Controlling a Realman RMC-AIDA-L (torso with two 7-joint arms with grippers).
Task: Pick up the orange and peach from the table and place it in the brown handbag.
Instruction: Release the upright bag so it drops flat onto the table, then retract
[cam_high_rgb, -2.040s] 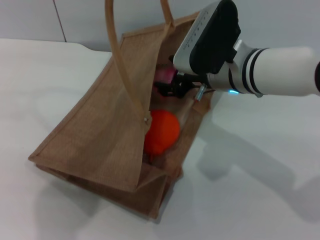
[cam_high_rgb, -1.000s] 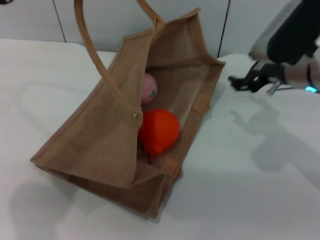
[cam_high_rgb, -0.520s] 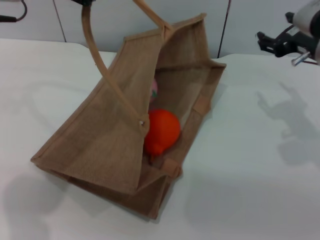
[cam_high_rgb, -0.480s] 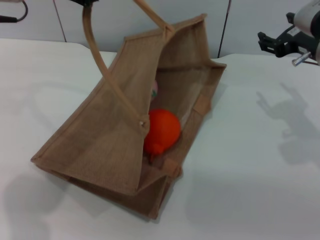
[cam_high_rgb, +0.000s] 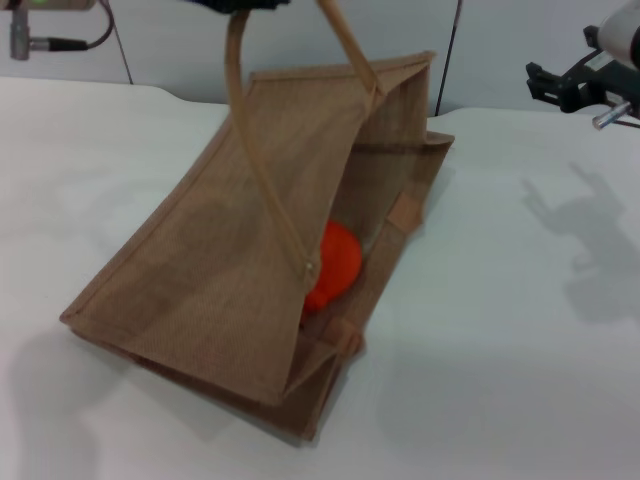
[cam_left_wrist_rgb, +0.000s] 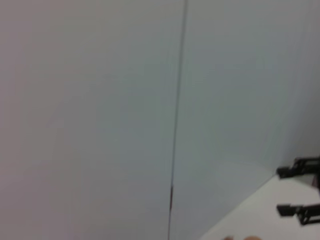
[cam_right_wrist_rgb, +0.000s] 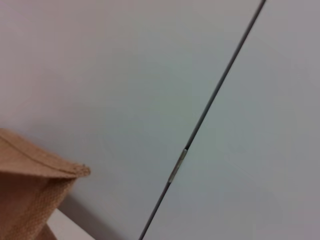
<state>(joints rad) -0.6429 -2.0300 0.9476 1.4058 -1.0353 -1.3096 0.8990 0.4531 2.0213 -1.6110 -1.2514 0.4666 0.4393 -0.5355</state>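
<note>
The brown handbag (cam_high_rgb: 230, 270) is seen in the centre of the head view on the white table (cam_high_rgb: 520, 330), one handle (cam_high_rgb: 262, 170) pulled up toward the left gripper (cam_high_rgb: 240, 4) at the top edge; its grip cannot be told. The orange (cam_high_rgb: 335, 265) lies inside the bag. The peach is hidden. The right gripper (cam_high_rgb: 565, 85), upper right, is spread apart and holds nothing. No writing is legible.

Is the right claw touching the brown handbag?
Apart. In the head view, the right claw hangs off to the side of the brown handbag, with bare white table between them.
</note>
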